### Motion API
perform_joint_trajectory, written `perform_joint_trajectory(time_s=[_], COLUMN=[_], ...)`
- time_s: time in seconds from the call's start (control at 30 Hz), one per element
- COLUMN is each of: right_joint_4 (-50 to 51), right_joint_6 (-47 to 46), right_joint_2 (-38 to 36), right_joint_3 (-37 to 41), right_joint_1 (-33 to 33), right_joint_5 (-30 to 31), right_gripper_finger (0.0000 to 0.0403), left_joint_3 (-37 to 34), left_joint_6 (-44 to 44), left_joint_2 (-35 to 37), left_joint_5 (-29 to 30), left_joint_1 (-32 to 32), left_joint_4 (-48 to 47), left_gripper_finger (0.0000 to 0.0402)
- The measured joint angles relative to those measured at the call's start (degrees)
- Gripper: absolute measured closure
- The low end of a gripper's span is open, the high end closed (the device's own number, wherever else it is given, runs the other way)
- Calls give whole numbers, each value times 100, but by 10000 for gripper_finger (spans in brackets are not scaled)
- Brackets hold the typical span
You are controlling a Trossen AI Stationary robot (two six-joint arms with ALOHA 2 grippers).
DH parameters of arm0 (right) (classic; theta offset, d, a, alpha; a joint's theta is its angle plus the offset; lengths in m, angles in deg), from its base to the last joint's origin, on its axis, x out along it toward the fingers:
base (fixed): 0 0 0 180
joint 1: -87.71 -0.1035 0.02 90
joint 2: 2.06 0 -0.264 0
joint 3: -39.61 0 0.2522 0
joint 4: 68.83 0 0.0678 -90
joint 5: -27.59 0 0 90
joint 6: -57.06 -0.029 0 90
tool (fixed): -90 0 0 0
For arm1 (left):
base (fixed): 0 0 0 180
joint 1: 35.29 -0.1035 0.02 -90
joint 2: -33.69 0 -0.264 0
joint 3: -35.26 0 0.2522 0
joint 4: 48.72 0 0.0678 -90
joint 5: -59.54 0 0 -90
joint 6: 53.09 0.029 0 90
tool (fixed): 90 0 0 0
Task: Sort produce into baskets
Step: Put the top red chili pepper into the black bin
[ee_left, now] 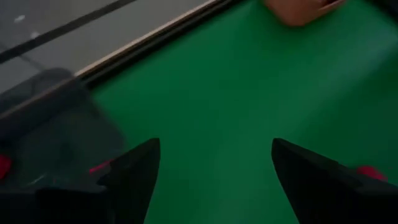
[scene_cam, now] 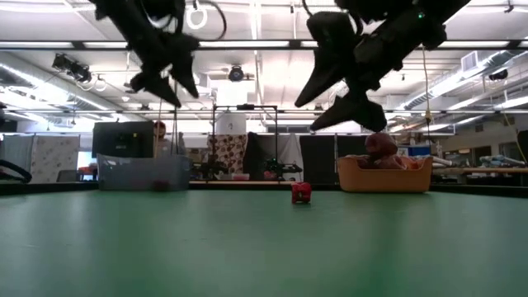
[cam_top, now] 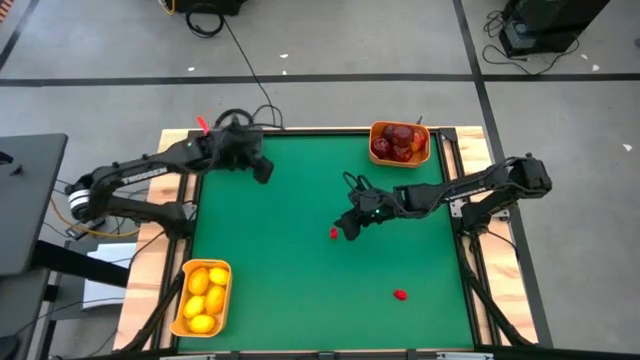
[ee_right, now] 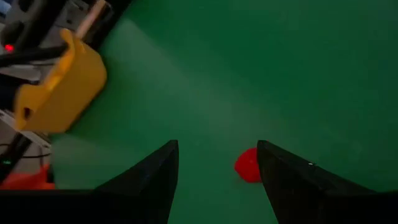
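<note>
A small bright red bit [cam_top: 334, 234] lies on the green table [cam_top: 300, 290] near its middle. My right gripper [cam_top: 347, 228] hangs open above it; in the right wrist view the bit [ee_right: 249, 165] shows between the fingers, close to one of them. The low view shows this bit [scene_cam: 301, 193] on the table, clear of the right gripper [scene_cam: 330, 111]. Another red bit [cam_top: 400, 295] lies nearer the front. My left gripper [cam_top: 263, 172] is open and empty above the far left part, beside the dark grey tray [ee_left: 50, 118].
An orange basket [cam_top: 425, 150] with dark red fruits stands at the far right. An orange basket [cam_top: 225, 290] with yellow lemons stands at the near left corner. The grey tray [scene_cam: 144, 173] at the far left holds small red bits [ee_left: 99, 167].
</note>
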Motion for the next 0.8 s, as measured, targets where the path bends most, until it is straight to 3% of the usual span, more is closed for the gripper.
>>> perform_joint_trajectory(time_s=[0.27,0.5,0.67,0.8], right_joint_4=[-140,-673,-794,-835], right_joint_6=[-25,-877,-1138,-1354], right_joint_2=[715,909,702,651], right_joint_3=[0,1,0,0], right_joint_1=[100,17,30,32], right_joint_5=[60,517,172,165], right_gripper_finger=[176,176,176,176], left_joint_3=[-7,-13,89,92], left_joint_6=[-724,-1507,-1758,-1888], left_joint_2=[125,13,599,1086], left_joint_5=[165,527,589,1070], left_joint_1=[1099,1601,1900,2104], left_joint_4=[133,491,579,338], left_gripper_finger=[88,89,90,94])
